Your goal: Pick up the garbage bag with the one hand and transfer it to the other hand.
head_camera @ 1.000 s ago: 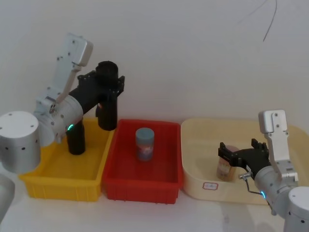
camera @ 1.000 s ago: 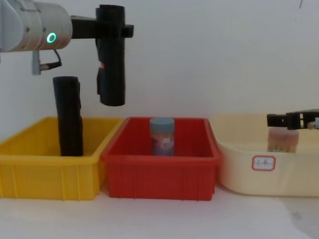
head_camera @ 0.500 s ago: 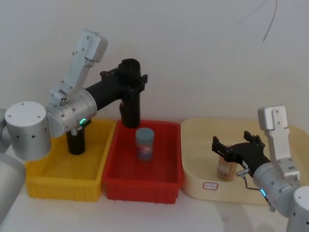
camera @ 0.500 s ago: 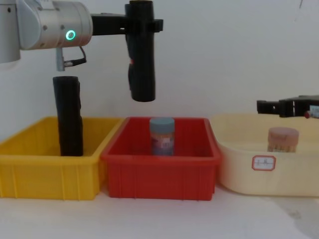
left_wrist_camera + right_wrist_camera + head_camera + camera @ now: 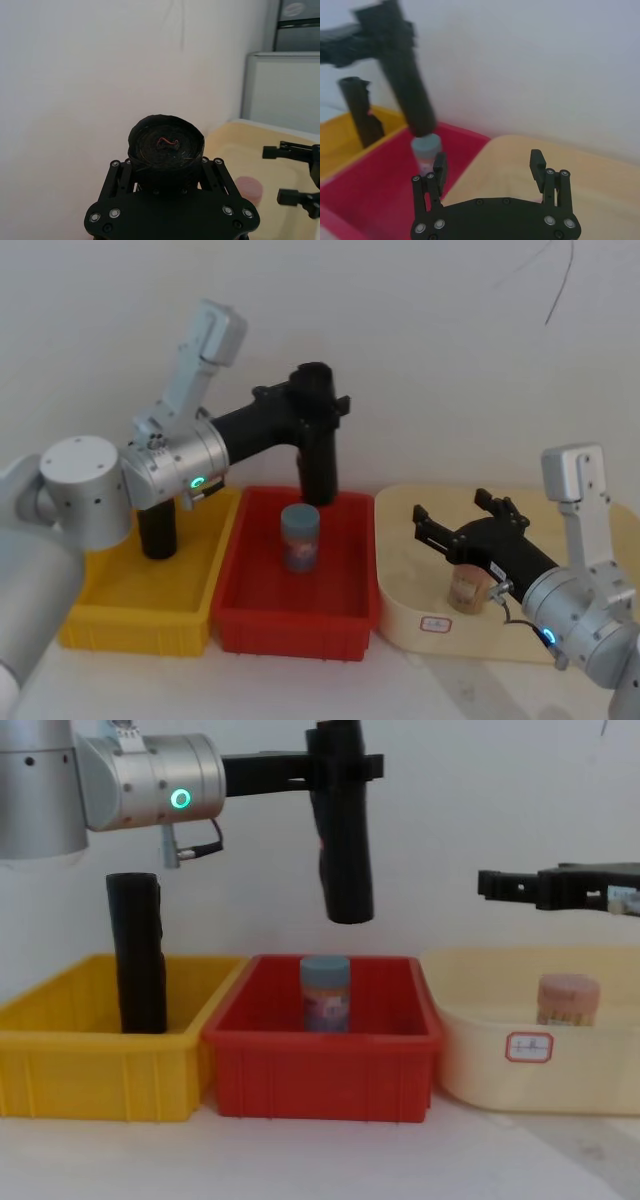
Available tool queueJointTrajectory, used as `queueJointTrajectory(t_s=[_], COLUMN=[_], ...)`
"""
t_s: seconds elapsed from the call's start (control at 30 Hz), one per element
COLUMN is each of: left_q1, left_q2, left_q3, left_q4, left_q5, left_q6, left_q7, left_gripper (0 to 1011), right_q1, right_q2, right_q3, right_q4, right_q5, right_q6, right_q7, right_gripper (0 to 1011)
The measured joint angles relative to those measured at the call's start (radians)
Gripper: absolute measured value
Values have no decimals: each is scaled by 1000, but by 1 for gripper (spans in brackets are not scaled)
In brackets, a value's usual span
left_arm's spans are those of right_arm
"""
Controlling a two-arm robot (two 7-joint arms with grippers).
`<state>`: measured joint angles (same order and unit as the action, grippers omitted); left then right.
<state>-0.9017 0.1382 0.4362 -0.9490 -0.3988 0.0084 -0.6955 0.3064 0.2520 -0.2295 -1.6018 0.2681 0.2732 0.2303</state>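
In the yellow bin (image 5: 130,625) at the left stands a second black roll (image 5: 156,530), untouched. The pick-up looks done: the left gripper (image 5: 318,402) is clamped on the upper end of the garbage bag (image 5: 318,465), which hangs roughly upright in the air above the back of the red bin (image 5: 290,625), its lower end just over the blue jar (image 5: 300,537). The handover is not yet made. The right gripper (image 5: 452,508) hovers above the cream tub (image 5: 400,502) with its fingers spread wide and empty, pointing toward the bag but well apart from it.
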Motion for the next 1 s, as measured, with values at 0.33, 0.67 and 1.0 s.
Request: queueJointTrajectory(t_s=[0.33, 0.67, 1.0], left_q1=[-145, -261, -317], left_q2=[-91, -165, -201], left_q3=[31, 43, 46], left_q4=[294, 534, 652], left_q5=[-29, -43, -46], left_q6=[-124, -217, -266], left_q7=[-170, -296, -368], left_gripper=[519, 519, 519], right_q1=[6, 32, 67], right_q2=[20, 1, -33], right_q3=[-11, -40, -65], right_q4=[-4, 45, 113], right_q5=[32, -14, -65], right_q6=[-18, -26, -43], right_q7=[66, 13, -44], right_gripper=[1004, 1004, 1004])
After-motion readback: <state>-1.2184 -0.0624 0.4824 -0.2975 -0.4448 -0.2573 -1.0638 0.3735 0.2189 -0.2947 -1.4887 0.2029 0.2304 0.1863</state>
